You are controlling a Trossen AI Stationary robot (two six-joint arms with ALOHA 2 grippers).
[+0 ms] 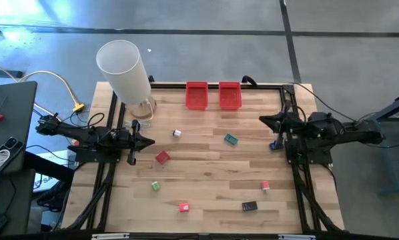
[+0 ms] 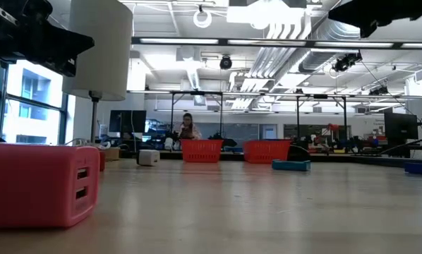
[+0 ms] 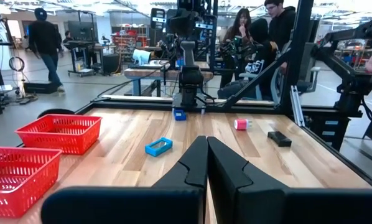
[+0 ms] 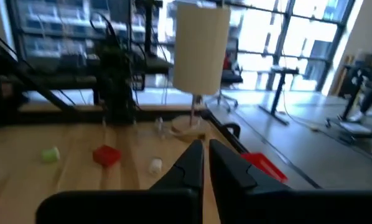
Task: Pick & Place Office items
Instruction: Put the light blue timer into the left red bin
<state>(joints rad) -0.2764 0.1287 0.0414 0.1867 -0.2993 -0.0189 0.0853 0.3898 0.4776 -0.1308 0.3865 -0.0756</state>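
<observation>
the table (image 1: pixel 213 180) is pale wood plank inside a black metal frame. scattered on it are tiny office items: a flat red block (image 1: pixel 162 157) left of centre, a small white piece (image 1: pixel 177 133) behind it, a teal frame-shaped piece (image 1: pixel 231 139) right of centre, a green bit (image 1: pixel 156 186) and a red-pink bit (image 1: pixel 184 207) toward the front, a flat black piece (image 1: pixel 249 206) front right, a pink-and-white piece (image 1: pixel 265 187) near it, and a blue bit (image 1: pixel 274 146) at the right arm's base. all lie apart from one another.

at the back edge stand two red mesh bins (image 1: pixel 197 95), side by side, just apart. a tall white cylinder (image 1: pixel 124 71) on a thin metal stand rises at the back left corner, just behind the left arm. in the low view a red block with slots fills the near left. people show in the room beyond.

the left gripper (image 1: pixel 149 141) hangs at the left edge, pointing inward, fingers pressed together, holding nothing; the red block lies just ahead of it. the right gripper (image 1: pixel 263 120) waits at the right edge, fingers all but closed, empty, with the teal piece nearest.
</observation>
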